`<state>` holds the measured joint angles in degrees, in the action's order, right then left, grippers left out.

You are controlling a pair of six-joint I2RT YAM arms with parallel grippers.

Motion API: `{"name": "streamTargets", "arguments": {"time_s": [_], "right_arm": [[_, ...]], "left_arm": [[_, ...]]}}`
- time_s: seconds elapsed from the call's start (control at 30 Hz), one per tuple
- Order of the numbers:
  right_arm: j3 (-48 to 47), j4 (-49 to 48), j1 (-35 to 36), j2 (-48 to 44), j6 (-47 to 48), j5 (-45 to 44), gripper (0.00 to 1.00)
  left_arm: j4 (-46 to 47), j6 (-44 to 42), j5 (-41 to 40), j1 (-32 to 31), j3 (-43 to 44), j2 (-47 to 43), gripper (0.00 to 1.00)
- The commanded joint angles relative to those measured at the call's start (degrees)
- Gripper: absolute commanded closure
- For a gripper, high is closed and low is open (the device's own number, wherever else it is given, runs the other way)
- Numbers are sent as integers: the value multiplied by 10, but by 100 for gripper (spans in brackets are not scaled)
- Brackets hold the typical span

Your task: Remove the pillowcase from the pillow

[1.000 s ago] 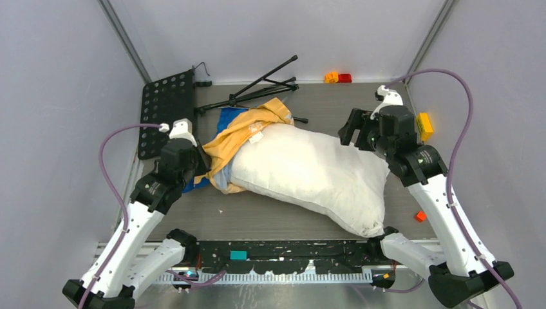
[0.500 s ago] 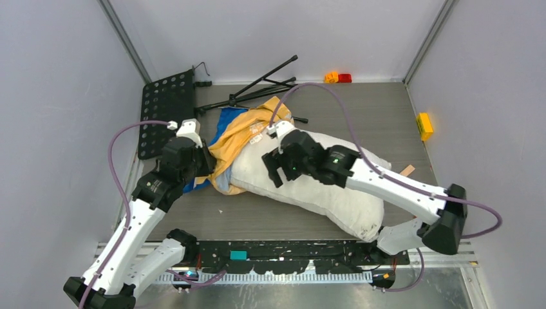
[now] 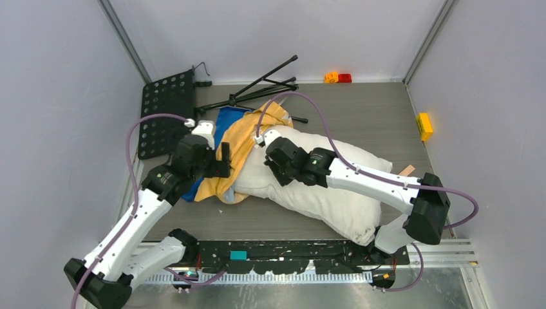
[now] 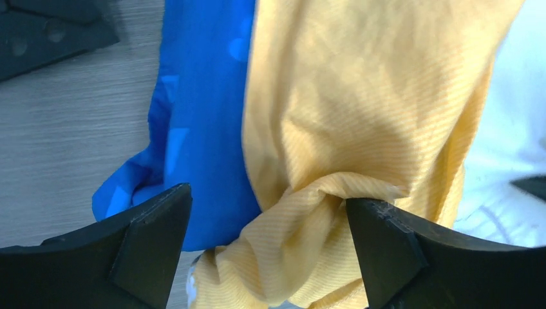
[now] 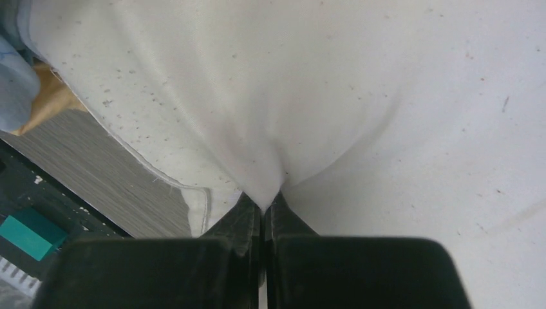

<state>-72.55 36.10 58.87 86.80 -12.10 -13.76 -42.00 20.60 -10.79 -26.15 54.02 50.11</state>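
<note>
At the far left of the bench (image 3: 360, 122) lies a perforated black panel (image 3: 166, 109), and a folded black stand (image 3: 257, 90) stretches from it toward the far middle.

Just right of the panel, the left gripper (image 3: 226, 161) (image 4: 267, 248) stands with its fingers (image 4: 151, 238) wide apart. In the left wrist view a twisted fold of the pillowcase (image 3: 239, 143) (image 4: 335, 129) lies between them, not clamped. The pillowcase is bunched at the left end of the pillow (image 3: 335, 190) (image 5: 360, 96). Its orange-yellow side drapes over that end, and its blue side spreads on the bench underneath, toward the left.

The white pillow lies slantwise, from the middle of the bench down to the near right corner. The right arm reaches across it from the right. The right gripper (image 3: 275, 172) (image 5: 264, 205) is near the pillow's left end, its fingers pressed together on a pinch of the white pillow fabric, which puckers up at the tips.

An orange block (image 3: 331, 77) and a red block (image 3: 345, 78) sit side by side at the far edge. A yellow block (image 3: 423, 124) is at the right edge. A teal block (image 3: 239, 255) rests on the near rail.
</note>
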Motion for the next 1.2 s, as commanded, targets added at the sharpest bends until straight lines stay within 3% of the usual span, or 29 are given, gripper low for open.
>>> {"name": "streamTargets", "arguments": {"time_s": [0.0, 0.13, 0.4, 0.43, 0.5, 0.57, 0.7, 0.93, 1.17], "right_arm": [[-3, -36, -3, -32, -11, -6, 100], [-23, -22, -3, -20, -13, -12, 100], [-27, -21, -3, -30, -21, -16, 100], [-25, -22, -3, -37, -21, -20, 100], [-19, -22, -3, -56, -19, -25, 100], [-9, -18, -5, -85, -17, -37, 100], [18, -6, -38, -164, -32, -71, 100], [77, -17, -191, -342, -95, -140, 100], [92, 18, -225, -415, -132, -303, 100]], "left_arm": [[-1, -45, -88, -102, 24, 12, 6], [8, -52, -183, -194, 31, 29, 1], [-5, -60, -208, -206, 27, 85, 2], [-15, -47, -226, -205, 29, 91, 11], [-33, 0, -295, -194, 27, 89, 46], [-21, 14, -322, -175, 7, 59, 59], [-16, 10, -332, -130, -12, 31, 66], [-53, 28, -349, -123, 9, 50, 72], [-59, 27, -355, -123, 28, 46, 73]]}}
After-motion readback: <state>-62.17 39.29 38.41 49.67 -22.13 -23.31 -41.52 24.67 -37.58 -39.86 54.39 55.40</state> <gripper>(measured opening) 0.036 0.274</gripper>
